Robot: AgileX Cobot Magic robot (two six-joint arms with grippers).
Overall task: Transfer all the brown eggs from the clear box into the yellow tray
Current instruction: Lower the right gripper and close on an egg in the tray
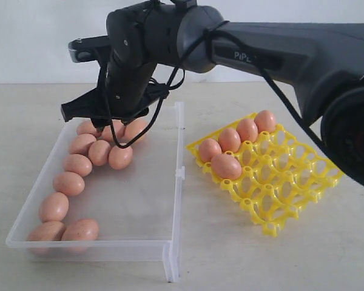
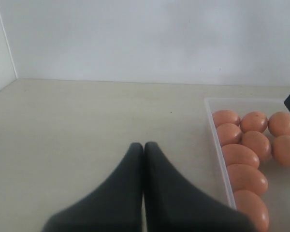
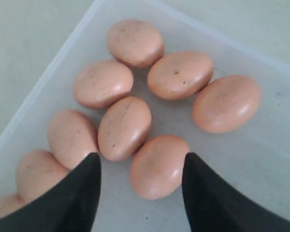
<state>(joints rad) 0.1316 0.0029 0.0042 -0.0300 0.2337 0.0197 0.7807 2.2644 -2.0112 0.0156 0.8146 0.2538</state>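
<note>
Several brown eggs [image 1: 77, 164] lie along the left side and far end of the clear box [image 1: 179, 176]. Several more eggs [image 1: 226, 166] sit in cups of the yellow tray [image 1: 291, 182] to its right. My right gripper [image 1: 112, 112] has reached across and hangs over the far cluster. In the right wrist view that gripper [image 3: 141, 157] is open, its dark fingers apart on either side of one egg [image 3: 158, 166], with gaps showing. My left gripper [image 2: 144, 145] is shut and empty over bare table beside the box wall [image 2: 217, 145].
The right arm's dark body and cable hang above the box's far end. The box's tall right wall [image 1: 182, 133] stands between the eggs and the yellow tray. A white wall [image 1: 42, 36] closes the back.
</note>
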